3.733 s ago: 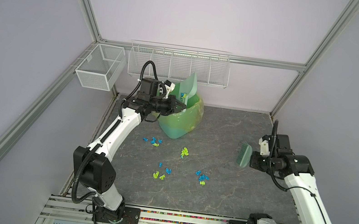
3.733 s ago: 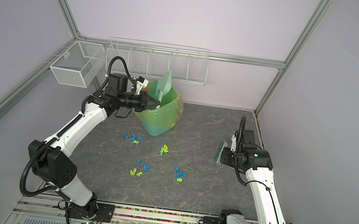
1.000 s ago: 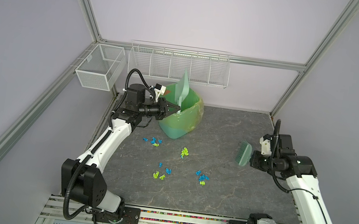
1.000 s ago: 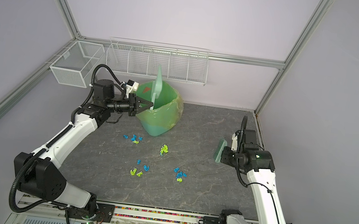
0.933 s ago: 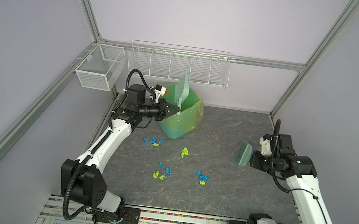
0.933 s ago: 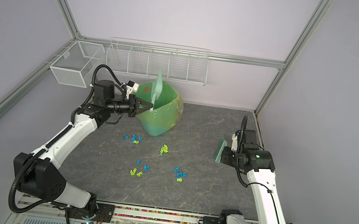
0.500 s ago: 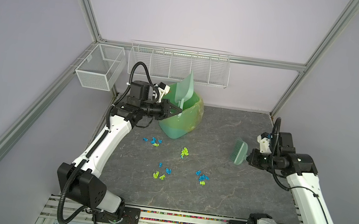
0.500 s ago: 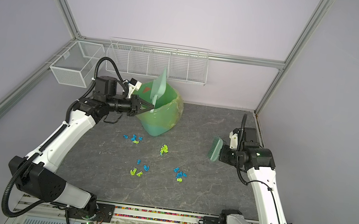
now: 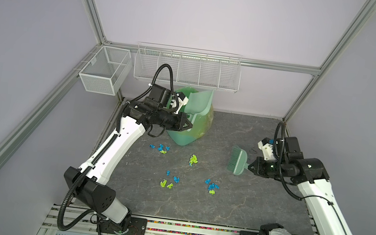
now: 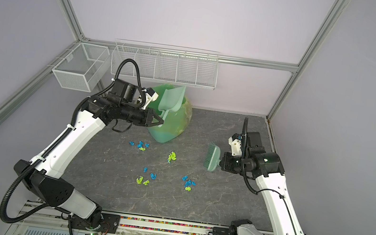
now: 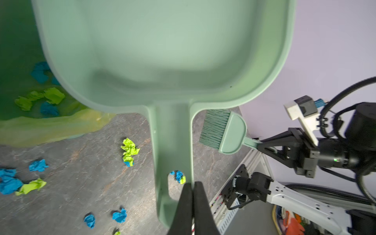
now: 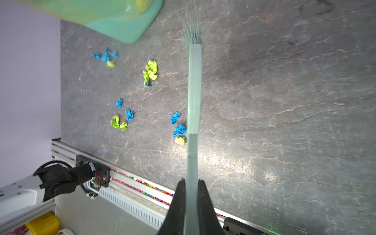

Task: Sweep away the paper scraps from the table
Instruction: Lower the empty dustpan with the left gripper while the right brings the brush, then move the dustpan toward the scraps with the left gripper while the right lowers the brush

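Shifted over the last second, biggest first: left arm [image 9: 118,143] pulled back a little, bringing the dustpan [image 9: 199,101] near-upright above the green bin [image 9: 189,135] at the back of the table [image 9: 243,213]; right arm [image 9: 320,199] reached inward and rolled the brush [image 9: 237,160], bristles now showing toward the middle instead of edge-on. Reads as one load just tipped and a fresh pass being set up: pan bowl bare in the left wrist view, a few paper scraps [image 11: 40,89] already down inside the bin. Not shifted: remaining paper scraps [image 9: 193,160], four loose clusters of blue and lime on open table in front of the bin, near the brush but apart from it. Plenty of sweeping left, by that count. Left gripper [image 11: 192,186] clamped fully shut on the end of the dustpan handle; right gripper [image 12: 191,181] pinched tight on the brush handle.
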Available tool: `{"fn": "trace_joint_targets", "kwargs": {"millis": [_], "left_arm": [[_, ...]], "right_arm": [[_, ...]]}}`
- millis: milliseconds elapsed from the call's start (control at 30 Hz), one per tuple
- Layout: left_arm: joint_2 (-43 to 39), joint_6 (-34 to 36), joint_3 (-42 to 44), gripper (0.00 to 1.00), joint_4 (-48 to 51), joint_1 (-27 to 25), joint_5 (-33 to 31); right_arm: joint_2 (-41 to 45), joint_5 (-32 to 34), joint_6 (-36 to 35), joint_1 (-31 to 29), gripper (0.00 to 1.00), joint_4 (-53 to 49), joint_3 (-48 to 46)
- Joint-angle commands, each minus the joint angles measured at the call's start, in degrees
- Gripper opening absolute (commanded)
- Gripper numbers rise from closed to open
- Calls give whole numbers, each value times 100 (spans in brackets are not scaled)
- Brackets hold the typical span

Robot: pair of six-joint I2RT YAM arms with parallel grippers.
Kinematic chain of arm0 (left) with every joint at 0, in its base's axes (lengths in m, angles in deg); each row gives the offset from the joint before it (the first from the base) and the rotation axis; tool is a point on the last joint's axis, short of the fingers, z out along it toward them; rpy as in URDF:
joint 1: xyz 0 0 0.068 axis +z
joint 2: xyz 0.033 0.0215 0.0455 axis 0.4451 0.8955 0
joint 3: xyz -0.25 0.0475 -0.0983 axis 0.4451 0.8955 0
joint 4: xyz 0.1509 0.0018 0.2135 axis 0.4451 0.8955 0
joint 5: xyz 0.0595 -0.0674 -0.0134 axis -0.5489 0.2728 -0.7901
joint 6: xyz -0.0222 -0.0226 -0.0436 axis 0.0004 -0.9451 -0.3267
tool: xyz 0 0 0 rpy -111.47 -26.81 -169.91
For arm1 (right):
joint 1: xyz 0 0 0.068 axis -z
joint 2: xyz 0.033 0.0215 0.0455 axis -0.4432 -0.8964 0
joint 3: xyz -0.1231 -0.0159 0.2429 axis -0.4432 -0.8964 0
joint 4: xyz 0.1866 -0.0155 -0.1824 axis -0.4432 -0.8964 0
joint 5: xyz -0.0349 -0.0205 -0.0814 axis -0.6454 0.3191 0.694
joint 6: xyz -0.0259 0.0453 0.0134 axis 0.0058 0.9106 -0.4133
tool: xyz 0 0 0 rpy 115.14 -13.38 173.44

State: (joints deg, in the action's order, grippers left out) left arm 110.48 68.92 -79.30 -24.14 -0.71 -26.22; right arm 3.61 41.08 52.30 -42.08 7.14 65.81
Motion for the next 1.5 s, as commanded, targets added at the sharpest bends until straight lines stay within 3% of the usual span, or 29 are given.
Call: {"fn": "trace_joint_targets", "kwargs": {"millis": [0,267,567,1133,1467], "left_arm": [[189,567,-380,0,764,-298,-665],[260,660,-500,0,984,-545,-1121],[428,884,-812,0,1437,-811,-1761],[376,874,-778,0,1511,-1110,-1723],[314,900,-769,0,1575,-1110,-1873]], "right_arm": [[-104,-140,-2,-204,7,-176,149],[-76,-131,322,-610,7,-107,92],[-65,381,924,-1465,7,-200,97],[-753,598,1547,-2787,7,69,-90],[-1386,107,1337,-2953,7,294,-141]]}}
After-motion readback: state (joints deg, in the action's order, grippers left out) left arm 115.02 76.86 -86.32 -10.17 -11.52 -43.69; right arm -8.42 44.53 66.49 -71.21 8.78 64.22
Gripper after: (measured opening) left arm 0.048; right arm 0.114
